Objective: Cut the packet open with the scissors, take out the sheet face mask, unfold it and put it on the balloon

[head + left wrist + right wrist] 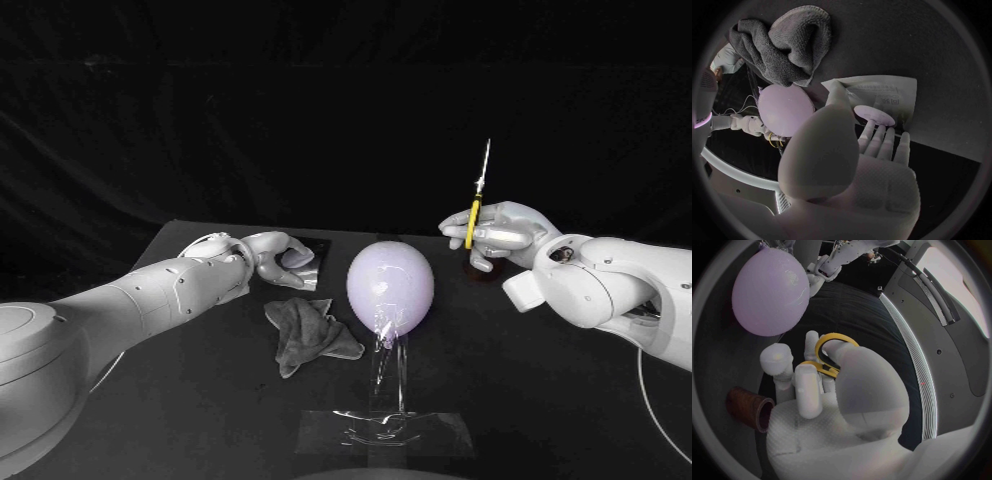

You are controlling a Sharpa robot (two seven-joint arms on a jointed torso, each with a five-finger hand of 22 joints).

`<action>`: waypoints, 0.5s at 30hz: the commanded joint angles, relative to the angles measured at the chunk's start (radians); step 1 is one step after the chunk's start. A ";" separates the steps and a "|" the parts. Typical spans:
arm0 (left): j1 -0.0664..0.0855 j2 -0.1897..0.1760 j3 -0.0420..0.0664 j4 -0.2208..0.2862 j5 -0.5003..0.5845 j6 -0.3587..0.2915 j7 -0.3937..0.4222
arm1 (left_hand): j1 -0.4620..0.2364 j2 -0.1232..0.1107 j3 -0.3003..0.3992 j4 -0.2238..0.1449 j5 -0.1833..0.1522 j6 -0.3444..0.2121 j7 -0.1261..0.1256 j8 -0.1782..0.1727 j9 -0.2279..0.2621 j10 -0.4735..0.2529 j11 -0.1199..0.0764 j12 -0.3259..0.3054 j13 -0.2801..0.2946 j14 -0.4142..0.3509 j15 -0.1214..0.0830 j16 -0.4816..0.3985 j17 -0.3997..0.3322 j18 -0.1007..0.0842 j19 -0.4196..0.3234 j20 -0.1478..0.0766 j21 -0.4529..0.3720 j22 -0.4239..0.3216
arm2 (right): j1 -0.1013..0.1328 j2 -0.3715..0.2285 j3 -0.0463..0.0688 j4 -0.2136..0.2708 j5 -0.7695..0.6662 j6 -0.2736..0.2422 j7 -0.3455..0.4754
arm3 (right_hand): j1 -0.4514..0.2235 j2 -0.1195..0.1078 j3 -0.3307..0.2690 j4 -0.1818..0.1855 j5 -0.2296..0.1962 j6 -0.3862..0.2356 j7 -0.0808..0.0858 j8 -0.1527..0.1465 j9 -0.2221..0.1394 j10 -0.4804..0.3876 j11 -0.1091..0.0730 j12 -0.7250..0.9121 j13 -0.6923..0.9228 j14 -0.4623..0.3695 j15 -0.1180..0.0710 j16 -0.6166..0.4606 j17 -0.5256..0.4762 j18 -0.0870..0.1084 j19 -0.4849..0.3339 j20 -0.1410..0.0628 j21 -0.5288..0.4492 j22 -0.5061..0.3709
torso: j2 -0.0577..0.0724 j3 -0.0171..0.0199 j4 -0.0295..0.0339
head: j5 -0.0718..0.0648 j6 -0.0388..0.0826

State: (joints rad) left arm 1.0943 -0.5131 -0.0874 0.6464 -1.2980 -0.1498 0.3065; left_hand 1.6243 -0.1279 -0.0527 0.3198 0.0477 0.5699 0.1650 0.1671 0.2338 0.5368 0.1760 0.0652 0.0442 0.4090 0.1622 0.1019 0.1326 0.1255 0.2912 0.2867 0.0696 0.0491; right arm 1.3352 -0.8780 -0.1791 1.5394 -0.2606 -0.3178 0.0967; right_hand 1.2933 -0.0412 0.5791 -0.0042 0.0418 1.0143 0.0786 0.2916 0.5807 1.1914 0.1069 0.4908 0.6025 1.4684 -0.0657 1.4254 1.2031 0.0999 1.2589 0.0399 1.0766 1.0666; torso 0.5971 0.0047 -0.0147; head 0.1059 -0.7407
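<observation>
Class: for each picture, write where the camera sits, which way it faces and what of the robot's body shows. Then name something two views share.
Head view: on the robot's head, looking down at the black table; white arms, left hand and right hand show.
Left wrist view: behind the left hand, facing the white packet and grey cloth.
Right wrist view: behind the right hand, which holds yellow-handled scissors.
Shared: the pale purple balloon shows in all three.

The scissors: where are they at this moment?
In the head view, the scissors are held in the right robot hand with their blades pointing up, on the right side of the balloon.
</observation>
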 commanded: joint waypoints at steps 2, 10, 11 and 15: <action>-0.027 0.004 -0.013 -0.008 -0.048 0.012 -0.041 | 0.046 0.055 0.035 -0.037 0.000 0.066 0.046 0.027 0.022 0.088 0.003 0.018 0.016 0.070 0.003 0.024 0.021 0.031 0.029 0.000 0.012 0.006 | 0.000 0.002 0.001 0.002 -0.013 0.015 0.007 | 0.001 0.011 0.003 0.000 0.007 0.002 -0.005 0.004 0.017 0.253 -0.118 0.189 0.000 0.032 -0.008 -0.006 0.001 0.021 0.008 -0.001 -0.001 0.000 | -0.001 -0.0005 0.0011 | -0.001 0.001; -0.028 0.005 -0.014 -0.010 -0.028 -0.029 -0.022 | 0.088 0.095 0.058 -0.047 0.000 0.196 0.038 0.080 0.055 0.297 0.000 0.047 0.026 0.222 0.003 0.068 0.055 0.054 0.097 0.003 0.037 0.015 | 0.000 0.006 0.001 0.001 -0.012 0.017 0.008 | 0.001 0.011 0.003 -0.001 0.007 0.002 -0.005 0.005 0.018 0.255 -0.118 0.192 0.005 0.032 -0.008 -0.006 0.001 0.021 0.008 -0.001 -0.001 0.000 | 0.000 -0.0013 0.0013 | 0.000 0.002; -0.029 0.006 -0.014 -0.010 -0.026 -0.035 -0.020 | 0.094 0.098 0.061 -0.048 0.000 0.205 0.037 0.084 0.055 0.310 0.000 0.049 0.026 0.240 0.003 0.073 0.058 0.055 0.114 0.003 0.042 0.017 | 0.000 0.006 0.001 0.000 -0.012 0.017 0.008 | 0.001 0.011 0.003 -0.001 0.007 0.002 -0.005 0.005 0.018 0.255 -0.118 0.192 0.005 0.032 -0.008 -0.006 0.001 0.021 0.008 -0.001 -0.001 0.000 | 0.000 -0.0012 0.0012 | 0.001 0.002; -0.030 0.007 -0.014 -0.014 -0.019 -0.056 -0.011 | 0.111 0.105 0.072 -0.047 0.001 0.235 0.032 0.091 0.053 0.348 -0.003 0.048 0.023 0.321 0.002 0.095 0.074 0.058 0.189 0.001 0.068 0.028 | 0.000 0.008 0.001 0.001 -0.012 0.018 0.008 | 0.001 0.011 0.003 -0.001 0.007 0.002 -0.005 0.005 0.018 0.255 -0.118 0.192 0.005 0.032 -0.008 -0.006 0.001 0.021 0.008 -0.001 -0.001 0.000 | 0.000 -0.0013 0.0012 | -0.001 0.003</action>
State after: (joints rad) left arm 1.0883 -0.5066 -0.0896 0.6363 -1.2960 -0.2522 0.3196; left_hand 1.7285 -0.0241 0.0145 0.2717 0.0516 0.7971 0.1983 0.2551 0.2892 0.8675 0.1617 0.1184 0.0445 0.7092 0.1571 0.1934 0.1627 0.1638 0.4711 0.2877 0.1317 0.0754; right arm 1.3353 -0.8718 -0.1790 1.5389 -0.2635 -0.3174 0.0965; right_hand 1.2933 -0.0413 0.5791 -0.0042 0.0418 1.0128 0.0800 0.2936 0.5810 1.1914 0.1069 0.4908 0.6064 1.4659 -0.0682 1.4255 1.2035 0.1150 1.2589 0.0399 1.0766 1.0656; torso 0.5966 0.0036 -0.0135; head 0.1062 -0.7386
